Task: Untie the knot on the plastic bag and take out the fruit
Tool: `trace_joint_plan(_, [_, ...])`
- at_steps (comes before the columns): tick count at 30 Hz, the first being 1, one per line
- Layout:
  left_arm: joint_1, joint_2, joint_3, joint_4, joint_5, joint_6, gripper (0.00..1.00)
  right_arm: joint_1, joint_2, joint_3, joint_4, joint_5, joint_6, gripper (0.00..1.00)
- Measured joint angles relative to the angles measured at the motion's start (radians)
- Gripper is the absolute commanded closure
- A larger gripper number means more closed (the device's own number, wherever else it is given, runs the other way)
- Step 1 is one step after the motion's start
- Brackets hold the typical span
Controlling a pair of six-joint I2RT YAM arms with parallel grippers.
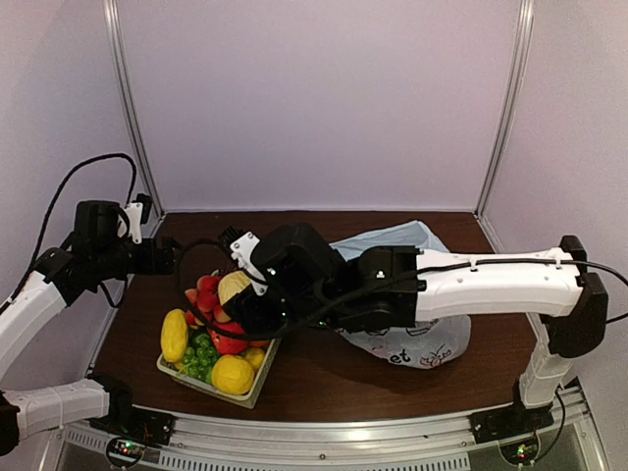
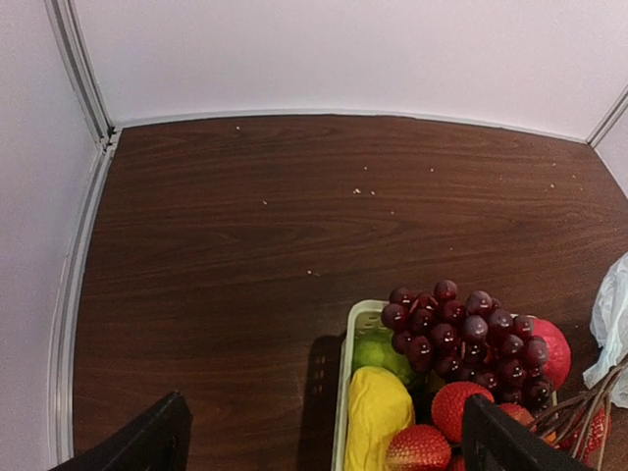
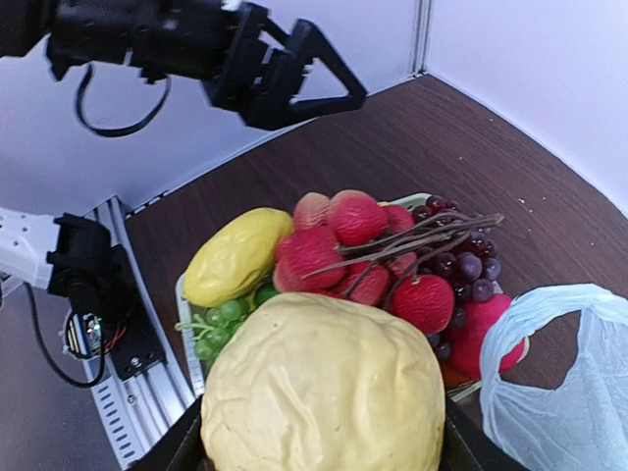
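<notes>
Right gripper (image 3: pixel 319 437): clamped on lumpy yellow fruit (image 3: pixel 324 378), which sits wedged between the two dark fingers and fills the near part of the wrist view. Held above the basket (image 3: pixel 183 294) and the pile in it.

In basket: smooth yellow fruit (image 3: pixel 235 257), green grapes (image 3: pixel 221 316), red strawberries (image 3: pixel 316 250), dark grapes (image 3: pixel 466 270) on brown stems.

Plastic bag (image 3: pixel 564 378): pale blue, slumped on the table (image 1: pixel 324 381) just right of the basket, partly hidden by the right forearm in the top view. One handle loop standing open. Knot not discernible.

Left gripper (image 2: pixel 324 402): jaws spread wide, nothing between them. Hanging over the table's left side, beside the basket's far-left end, apart from the held fruit.
</notes>
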Motion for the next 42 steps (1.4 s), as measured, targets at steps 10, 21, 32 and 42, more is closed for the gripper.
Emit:
trace_joint_plan(10, [0.000,-0.021,-0.015,0.047,-0.008,0.002,0.03,-0.115,0.178,0.259,-0.087,-0.031,-0.023,0.46])
trace_joint_plan(21, [0.000,-0.015,-0.053,0.089,0.143,0.022,0.03,-0.196,0.244,0.369,-0.113,-0.032,-0.018,0.46])
trace_joint_plan(32, [0.000,0.049,-0.059,0.161,0.291,0.034,0.03,-0.373,0.251,0.373,-0.069,-0.130,0.040,0.46])
trace_joint_plan(42, [0.000,0.037,-0.067,0.180,0.265,0.034,0.03,-0.455,0.431,0.500,-0.047,-0.358,0.062,0.45])
